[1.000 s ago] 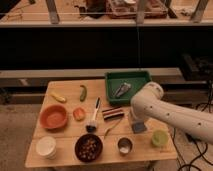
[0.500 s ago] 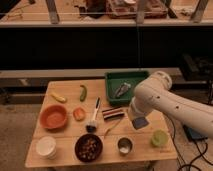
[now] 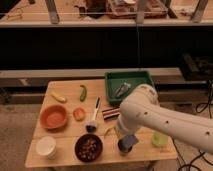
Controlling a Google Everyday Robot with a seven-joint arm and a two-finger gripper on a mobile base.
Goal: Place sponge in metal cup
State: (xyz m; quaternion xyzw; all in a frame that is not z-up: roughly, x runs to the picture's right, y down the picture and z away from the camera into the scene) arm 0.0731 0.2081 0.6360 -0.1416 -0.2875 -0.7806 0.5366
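Above metal cup [image 3: 120, 147], gripper [image 3: 127, 139] clasping sponge [image 3: 130, 143] (blue-grey)

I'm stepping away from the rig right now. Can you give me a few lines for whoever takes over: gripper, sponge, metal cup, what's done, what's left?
Gripper: shut on the sponge, raised near the table's front edge, mostly hidden under the white arm.
Metal cup: upright between the dark bowl and the pale green cup, with the sponge right above its mouth.
Done: sponge picked up and carried to the cup.
Left: seat it inside, open, withdraw.
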